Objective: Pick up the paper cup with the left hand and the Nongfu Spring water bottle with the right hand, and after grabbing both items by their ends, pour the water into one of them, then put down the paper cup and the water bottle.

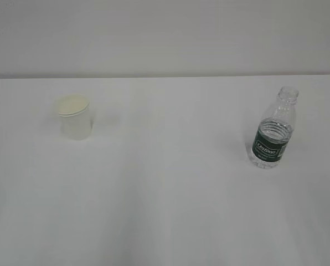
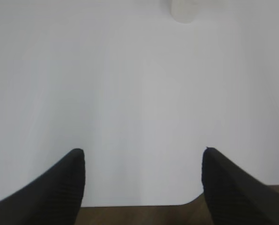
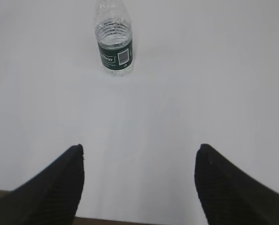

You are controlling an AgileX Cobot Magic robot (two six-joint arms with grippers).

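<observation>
Your white table (image 1: 165, 210) fills nearly all of every view, with a pale wall behind its far edge in the exterior view and a strip of brown floor showing past its near edge in both wrist views. Your left hand (image 2: 142, 161) hangs over that near edge with its two black fingers (image 2: 60, 187) spread wide apart and only bare table between them; it has hold of nothing. Your right hand (image 3: 139, 157) sits the same way at its own side, fingers (image 3: 223, 187) wide apart and empty. Neither arm reaches into the exterior view. The water bottle (image 1: 274, 130) stands upright and uncapped on the right side of the table, its dark green label facing the camera; in the right wrift view it stands well ahead of the hand, a little left of the gap between the fingers (image 3: 114, 40). The paper cup (image 1: 75, 117) stands upright on the left side, mouth up, well apart from the bottle; in the left wrist view only its base shows at the top edge, far ahead and slightly right of centre (image 2: 184, 10).
</observation>
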